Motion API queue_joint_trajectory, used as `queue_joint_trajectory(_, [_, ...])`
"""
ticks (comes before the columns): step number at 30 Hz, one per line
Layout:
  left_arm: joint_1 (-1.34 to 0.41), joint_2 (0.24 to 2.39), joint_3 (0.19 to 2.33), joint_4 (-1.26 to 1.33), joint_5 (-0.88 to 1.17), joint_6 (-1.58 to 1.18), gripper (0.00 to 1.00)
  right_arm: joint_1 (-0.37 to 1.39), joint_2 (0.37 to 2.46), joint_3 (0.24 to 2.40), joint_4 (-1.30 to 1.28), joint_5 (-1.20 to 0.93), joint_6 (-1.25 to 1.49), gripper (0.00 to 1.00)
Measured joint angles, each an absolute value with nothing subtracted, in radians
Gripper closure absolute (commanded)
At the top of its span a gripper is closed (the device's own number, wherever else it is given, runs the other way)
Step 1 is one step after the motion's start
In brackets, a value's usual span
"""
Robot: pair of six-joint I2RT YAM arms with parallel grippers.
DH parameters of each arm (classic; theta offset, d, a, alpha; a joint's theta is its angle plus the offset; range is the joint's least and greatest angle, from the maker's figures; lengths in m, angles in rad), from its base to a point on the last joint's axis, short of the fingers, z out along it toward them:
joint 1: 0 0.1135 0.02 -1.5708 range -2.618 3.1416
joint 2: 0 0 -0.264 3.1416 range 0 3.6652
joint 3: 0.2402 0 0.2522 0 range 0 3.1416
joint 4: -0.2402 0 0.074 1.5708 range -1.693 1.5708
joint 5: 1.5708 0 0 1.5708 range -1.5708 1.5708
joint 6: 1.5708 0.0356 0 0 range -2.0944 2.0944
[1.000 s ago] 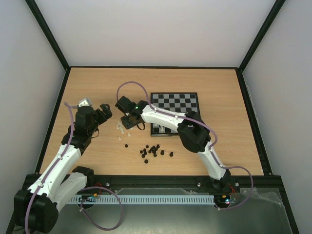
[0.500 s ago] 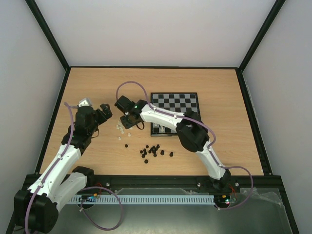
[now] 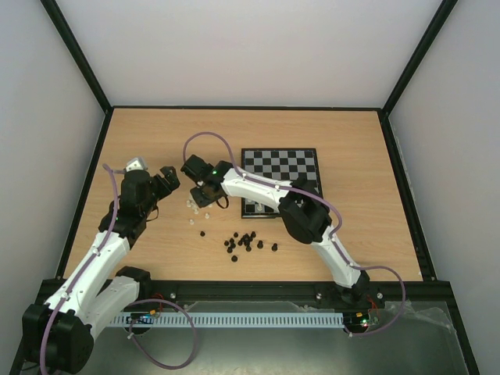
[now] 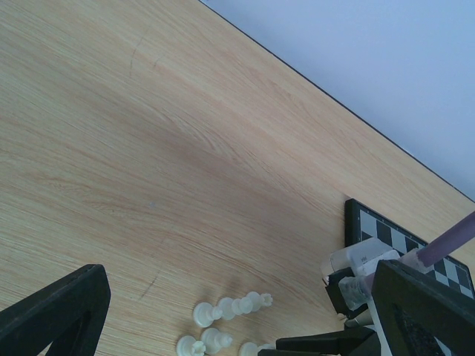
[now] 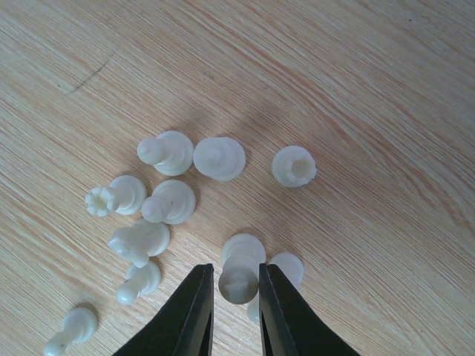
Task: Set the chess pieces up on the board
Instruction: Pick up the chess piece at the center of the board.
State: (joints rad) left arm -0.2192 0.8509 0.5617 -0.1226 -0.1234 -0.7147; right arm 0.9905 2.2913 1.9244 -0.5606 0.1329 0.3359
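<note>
right gripper (image 5: pixel 234 273) jaws closing on one white piece (image 5: pixel 237 285) on the table (image 5: pixel 386 89) | other white pieces (image 5: pixel 219 158) lie loose beside it, left of the board (image 3: pixel 293 166) | left gripper (image 3: pixel 166 178) jaws released, empty, well apart to the left | black pieces (image 3: pixel 246 241) scattered toward the near edge

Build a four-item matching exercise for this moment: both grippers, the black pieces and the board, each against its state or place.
Things:
1. left gripper
2. right gripper
3. black chess pieces
4. chessboard

States or places:
A. scattered loose on the table, nearer the arm bases than the board
B. near right corner hidden under the right arm
C. open, nothing between its fingers
D. one finger either side of a white chess piece

Pairs: 1-C, 2-D, 3-A, 4-B
</note>
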Motion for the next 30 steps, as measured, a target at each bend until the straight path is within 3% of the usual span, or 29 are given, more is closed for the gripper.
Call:
queue_joint_trajectory(10, [-0.219,0.851,0.562,-0.122,-0.119,-0.715,0.00,0.991,2.316,1.963,-0.569,0.140,0.330,0.93])
queue_joint_trajectory(21, [-0.219,0.853,0.562,-0.122,-0.113,-0.715,0.00,0.991,2.308,1.966,-0.573,0.147,0.329,0.94])
queue_joint_trajectory(30, [-0.218,0.853,0.562,-0.122,-0.113,-0.715,0.01,0.991,2.109,1.794,-0.556,0.185,0.341,0.96])
